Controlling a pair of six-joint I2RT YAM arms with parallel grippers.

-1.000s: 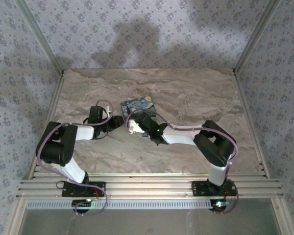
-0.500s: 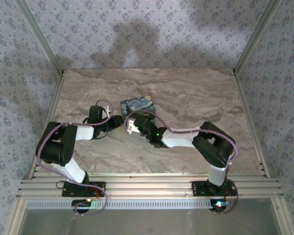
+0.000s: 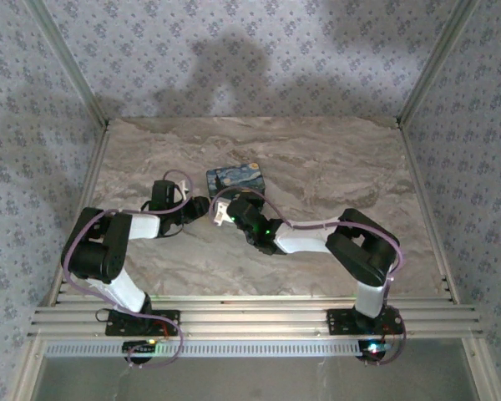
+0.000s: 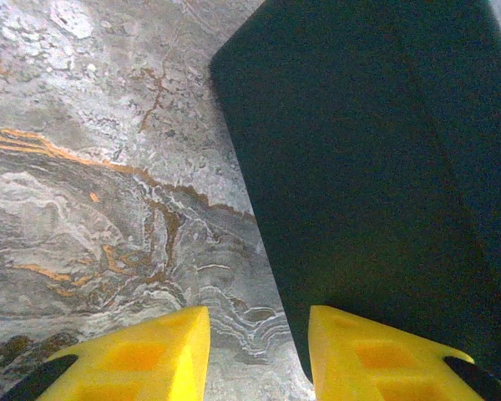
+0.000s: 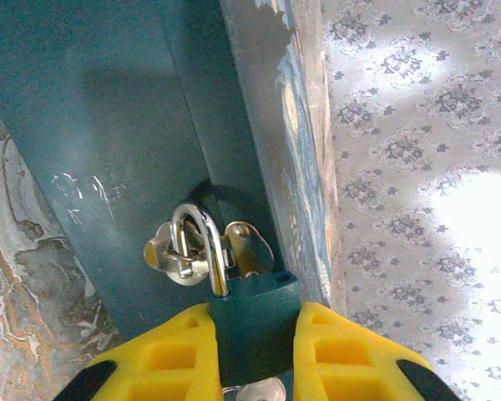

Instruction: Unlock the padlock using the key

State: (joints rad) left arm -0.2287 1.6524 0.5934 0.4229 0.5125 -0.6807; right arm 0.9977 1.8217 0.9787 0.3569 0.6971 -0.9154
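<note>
The right jaws are clamped on the teal body of the padlock. Its silver shackle is looped through a hasp on the printed box. The left jaws stand apart, holding nothing, with one yellow finger close by the box's dark side. The marbled bench lies beneath, and patterned wallpaper stands beyond. From above, both arms meet at the box's near edge.
</note>
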